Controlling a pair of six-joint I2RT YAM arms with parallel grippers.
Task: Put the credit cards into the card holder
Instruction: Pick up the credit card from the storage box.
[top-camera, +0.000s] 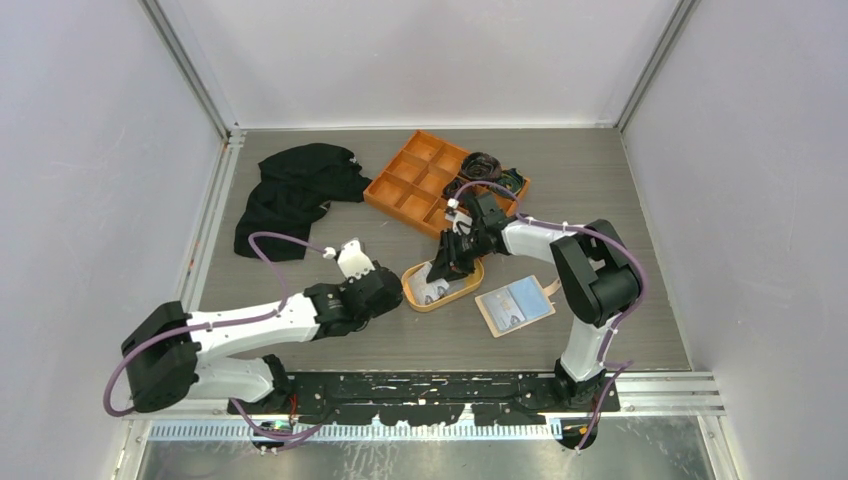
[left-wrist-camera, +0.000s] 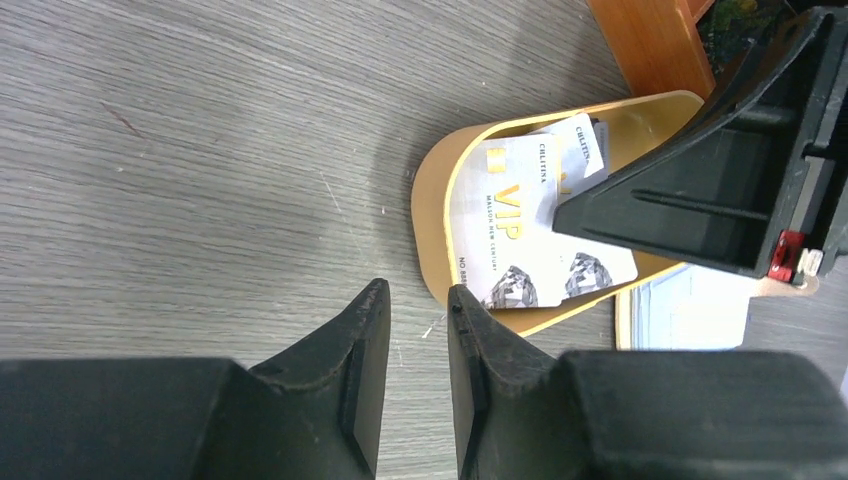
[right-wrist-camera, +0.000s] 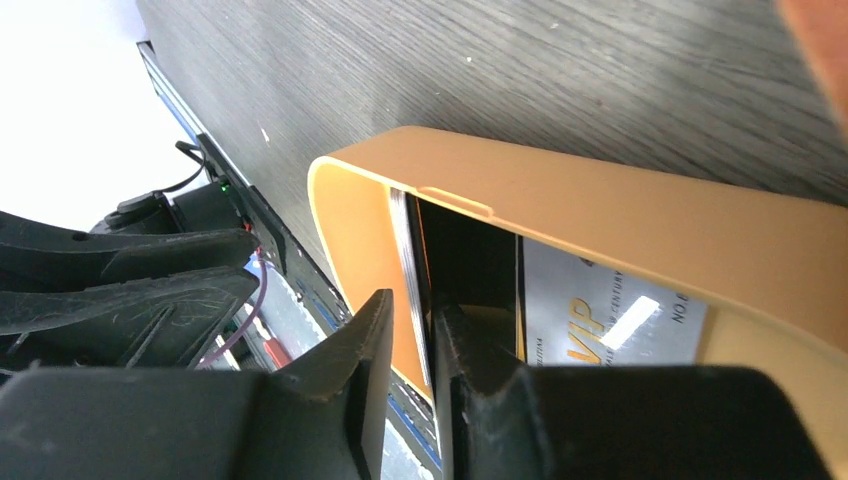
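Note:
An oval orange dish (top-camera: 470, 290) holds white VIP credit cards (left-wrist-camera: 510, 230) lying flat. One card (right-wrist-camera: 408, 260) stands tipped up on edge in the dish. My right gripper (right-wrist-camera: 414, 303) straddles it, open: the card lies against the right finger, with a gap to the left one. My left gripper (left-wrist-camera: 417, 290) hovers low beside the dish's (left-wrist-camera: 430, 200) left end, open a little with nothing between its fingers. The beige card holder (top-camera: 515, 305) lies open to the right of the dish, a light blue card (top-camera: 520, 298) showing in it.
An orange divided tray (top-camera: 420, 180) sits behind the dish, with dark tangled items (top-camera: 487, 170) in its right end. A black cloth (top-camera: 295, 190) lies at the back left. The arms' base rail (top-camera: 450, 385) runs along the near edge.

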